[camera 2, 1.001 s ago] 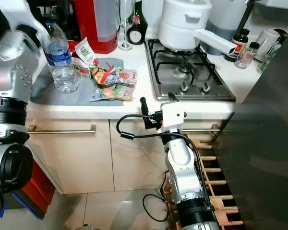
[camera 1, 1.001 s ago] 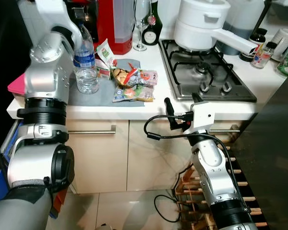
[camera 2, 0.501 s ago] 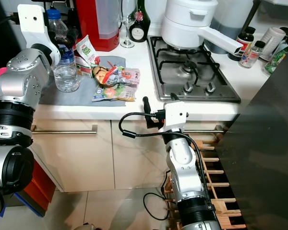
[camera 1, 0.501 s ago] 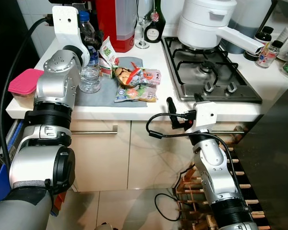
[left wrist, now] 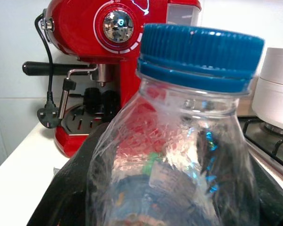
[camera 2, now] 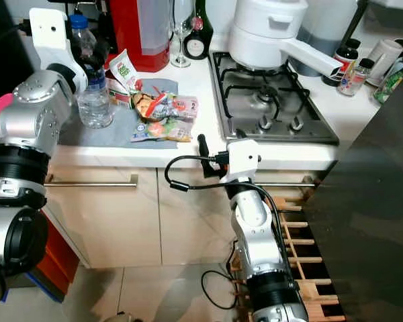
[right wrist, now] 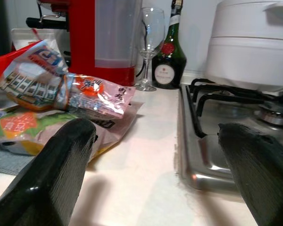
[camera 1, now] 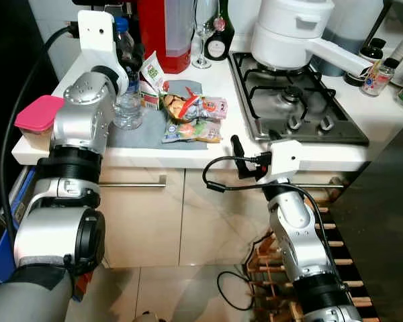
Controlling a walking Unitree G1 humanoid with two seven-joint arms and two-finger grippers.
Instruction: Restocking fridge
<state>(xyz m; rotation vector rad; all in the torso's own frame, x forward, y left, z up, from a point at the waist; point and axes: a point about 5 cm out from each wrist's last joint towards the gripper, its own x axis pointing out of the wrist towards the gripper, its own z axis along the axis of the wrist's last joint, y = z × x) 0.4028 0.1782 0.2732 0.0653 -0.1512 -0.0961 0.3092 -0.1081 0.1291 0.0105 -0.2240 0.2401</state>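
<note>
A clear water bottle (camera 2: 92,80) with a blue cap (left wrist: 200,52) stands on a grey mat (camera 1: 144,131) at the left end of the counter. My left gripper (camera 2: 88,57) is shut on the bottle's upper part, with a black finger (left wrist: 73,197) on each side. Several snack packets (camera 1: 191,117) lie on the mat beside it, and a small green and white carton (camera 1: 150,70) leans behind them. My right gripper (right wrist: 155,132) is open, just off the counter's front edge, level with the worktop and pointing towards the gap between the packets (right wrist: 85,94) and the hob.
A red coffee machine (camera 1: 164,30), a wine glass (camera 1: 203,40) and a dark bottle (camera 1: 220,37) stand at the back. A gas hob (camera 1: 295,100) with a white pot (camera 1: 289,33) is to the right. A pink-lidded box (camera 1: 37,114) sits at the counter's left corner. A wooden rack (camera 1: 275,261) stands on the floor.
The whole view has shifted as the head moved. My left wrist has settled around the bottle's top. The right arm has held its place at the counter edge.
</note>
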